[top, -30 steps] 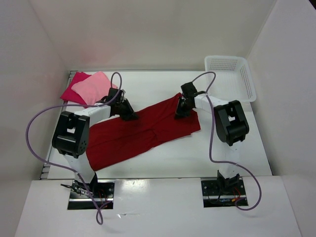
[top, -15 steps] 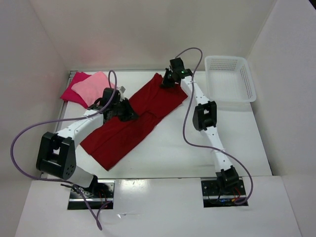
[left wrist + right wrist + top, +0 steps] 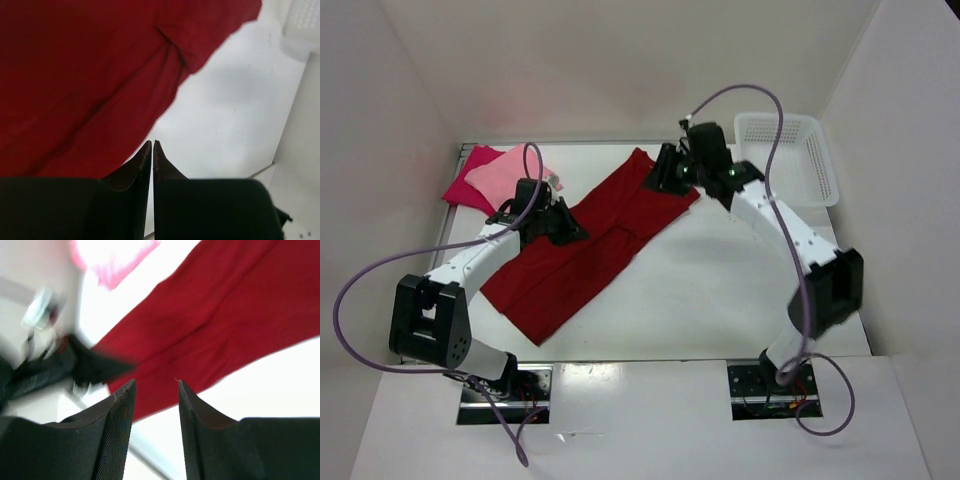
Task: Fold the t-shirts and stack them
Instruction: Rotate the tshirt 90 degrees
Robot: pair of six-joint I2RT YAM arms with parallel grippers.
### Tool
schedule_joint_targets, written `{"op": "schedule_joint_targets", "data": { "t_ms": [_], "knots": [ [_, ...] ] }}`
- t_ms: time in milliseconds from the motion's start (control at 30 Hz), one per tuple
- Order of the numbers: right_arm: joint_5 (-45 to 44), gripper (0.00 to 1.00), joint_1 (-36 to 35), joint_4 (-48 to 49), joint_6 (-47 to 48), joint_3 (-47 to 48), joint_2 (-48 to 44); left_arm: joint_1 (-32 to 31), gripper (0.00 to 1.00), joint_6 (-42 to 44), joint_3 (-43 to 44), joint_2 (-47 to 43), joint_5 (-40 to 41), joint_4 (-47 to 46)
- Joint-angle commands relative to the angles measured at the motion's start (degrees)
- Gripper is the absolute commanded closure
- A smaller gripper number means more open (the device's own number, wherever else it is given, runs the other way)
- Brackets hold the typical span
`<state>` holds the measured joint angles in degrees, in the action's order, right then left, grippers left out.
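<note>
T-shirts, seen from above: the bright crimson-pink cloth shirt [image 3: 468, 185] and the light pink cloth shirt [image 3: 507, 172] lie folded, one on the other, at the far left corner of the white table [image 3: 740, 300]. The large dark red cloth shirt [image 3: 582, 252] lies as a long diagonal strip, so I judge its folding and stacking remain. The left gripper [image 3: 563, 228] sits low over its middle, arm stretched forward. The right gripper [image 3: 658, 176] hangs at its far end, elbow out to the right

Left wrist view: jaws nearly together, no cloth visible between them

Right wrist view: jaws partly open, empty, above the red cloth
</note>
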<state>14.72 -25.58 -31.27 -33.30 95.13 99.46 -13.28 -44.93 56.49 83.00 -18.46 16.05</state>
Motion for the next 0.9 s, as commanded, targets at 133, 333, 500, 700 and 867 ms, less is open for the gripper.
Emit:
{"op": "schedule_joint_targets", "data": {
  "t_ms": [133, 333, 500, 700, 867],
  "knots": [
    [1.8, 0.52, -16.3, 20.2, -14.5, -28.2, -4.0, 3.6, 0.92, 2.9, 1.4, 3.0, 1.5, -1.8],
    [-1.0, 0.51, -18.1, 26.1, -18.4, -31.1, 1.0, 3.6, 0.9, 3.5, 2.0, 4.0, 1.5, -1.8],
    [-3.7, 0.49, -18.1, 27.3, -19.2, -29.9, 6.6, 3.6, 0.88, 3.5, 2.5, 5.2, 1.5, -1.8],
    [-5.7, 0.43, -18.1, 29.3, -20.8, -29.7, 10.7, 3.6, 0.87, 3.5, 2.5, 5.7, -0.3, -2.9],
    [-7.9, 0.6, -18.1, 27.9, -21.6, -28.1, 13.0, 3.6, 0.87, 4.6, 4.8, 6.2, -0.3, -2.9]
  ]
}}
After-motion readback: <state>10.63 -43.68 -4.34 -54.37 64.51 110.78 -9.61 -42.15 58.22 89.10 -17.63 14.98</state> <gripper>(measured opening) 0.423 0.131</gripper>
